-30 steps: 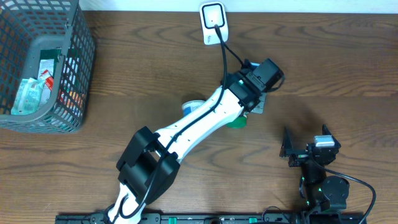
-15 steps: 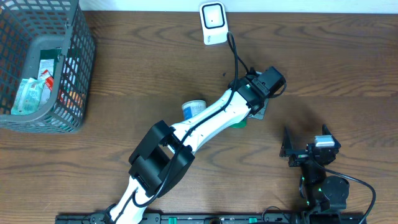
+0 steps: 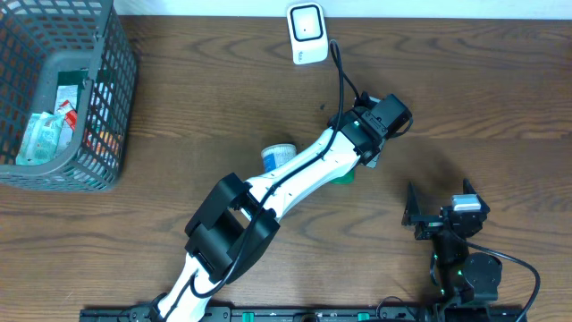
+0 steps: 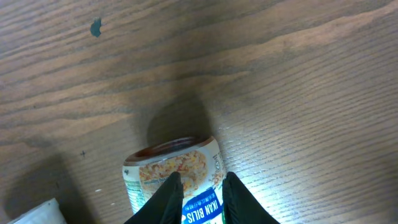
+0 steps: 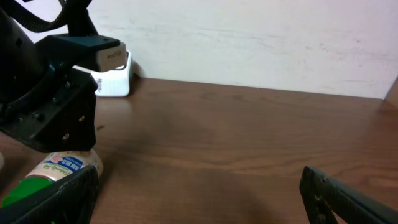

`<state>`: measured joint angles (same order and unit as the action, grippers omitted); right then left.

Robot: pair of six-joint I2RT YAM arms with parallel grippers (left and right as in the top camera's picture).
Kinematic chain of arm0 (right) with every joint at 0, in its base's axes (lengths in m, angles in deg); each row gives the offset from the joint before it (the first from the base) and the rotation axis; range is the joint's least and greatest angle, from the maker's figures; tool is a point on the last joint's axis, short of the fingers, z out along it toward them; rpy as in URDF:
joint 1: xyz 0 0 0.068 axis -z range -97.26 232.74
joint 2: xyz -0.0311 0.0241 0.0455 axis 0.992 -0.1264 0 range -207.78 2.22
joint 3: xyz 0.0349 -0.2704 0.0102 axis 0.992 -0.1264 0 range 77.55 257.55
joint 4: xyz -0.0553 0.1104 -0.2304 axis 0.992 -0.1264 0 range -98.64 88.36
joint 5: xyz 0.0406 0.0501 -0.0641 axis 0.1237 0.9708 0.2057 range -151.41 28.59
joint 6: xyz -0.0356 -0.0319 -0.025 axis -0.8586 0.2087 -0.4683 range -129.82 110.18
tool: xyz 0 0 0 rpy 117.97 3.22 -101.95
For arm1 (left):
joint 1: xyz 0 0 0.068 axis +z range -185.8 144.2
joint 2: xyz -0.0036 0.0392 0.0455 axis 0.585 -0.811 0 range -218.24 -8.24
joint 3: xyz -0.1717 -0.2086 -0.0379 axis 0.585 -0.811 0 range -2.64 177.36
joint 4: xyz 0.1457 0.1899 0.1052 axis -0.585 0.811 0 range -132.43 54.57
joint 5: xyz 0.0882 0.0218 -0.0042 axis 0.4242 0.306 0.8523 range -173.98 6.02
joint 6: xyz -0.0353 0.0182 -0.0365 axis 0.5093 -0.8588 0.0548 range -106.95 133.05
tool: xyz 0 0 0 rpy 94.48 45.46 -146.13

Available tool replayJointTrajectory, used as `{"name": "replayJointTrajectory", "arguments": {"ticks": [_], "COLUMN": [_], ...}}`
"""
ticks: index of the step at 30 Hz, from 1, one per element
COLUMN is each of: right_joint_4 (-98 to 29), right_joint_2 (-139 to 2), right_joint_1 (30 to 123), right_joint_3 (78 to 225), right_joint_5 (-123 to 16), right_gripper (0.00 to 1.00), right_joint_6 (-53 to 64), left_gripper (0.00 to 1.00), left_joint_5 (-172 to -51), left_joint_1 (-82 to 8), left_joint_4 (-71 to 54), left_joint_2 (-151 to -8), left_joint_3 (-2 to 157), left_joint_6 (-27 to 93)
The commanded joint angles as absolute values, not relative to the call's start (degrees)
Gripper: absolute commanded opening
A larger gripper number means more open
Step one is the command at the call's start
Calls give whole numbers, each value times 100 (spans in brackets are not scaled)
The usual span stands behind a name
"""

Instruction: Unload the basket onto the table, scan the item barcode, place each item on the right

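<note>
Lowering over the last second, left claw [image 4: 202, 180] hangs nearly closed over the lying bottle [image 4: 171, 163]; grip unclear. Right claw [image 5: 199, 194] wide, empty. Scanner [image 3: 307, 32] far off, barcode unscanned.

Left fingers [image 4: 171, 194] lowered, bottle [image 4: 180, 165] in place; arm [image 3: 299, 170] swung.

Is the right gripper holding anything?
No, the right gripper is wide open, with nothing between its jaws.
</note>
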<state>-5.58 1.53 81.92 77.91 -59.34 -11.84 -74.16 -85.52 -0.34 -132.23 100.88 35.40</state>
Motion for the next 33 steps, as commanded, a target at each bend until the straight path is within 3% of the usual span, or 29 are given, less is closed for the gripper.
{"name": "replayJointTrajectory", "arguments": {"ticks": [1,9,14,20,33], "right_joint_4": [-578,-578,-578,-578,-578], "right_joint_2": [184,184,184,184,184], "right_joint_1": [8157,8157,8157,8157,8157], "right_joint_3": [7787,7787,7787,7787,7787], "right_joint_5": [-5945,-5945,-5945,-5945,-5945], "right_gripper": [99,99,99,99,99], "right_joint_6": [-1114,-1114,-1114,-1114,-1114], "left_gripper": [24,25,25,25,25], "left_joint_5": [-7497,-6760,-6891,-7936,-7442], "left_joint_1": [-8539,-8497,-8473,-8475,-8473], "left_joint_4": [-32,53,178,289,414], "left_joint_2": [-13256,-13256,-13256,-13256,-13256], "left_joint_3": [10053,10021,9883,9883,9522], "left_joint_6": [3409,3405,3407,3407,3407]}}
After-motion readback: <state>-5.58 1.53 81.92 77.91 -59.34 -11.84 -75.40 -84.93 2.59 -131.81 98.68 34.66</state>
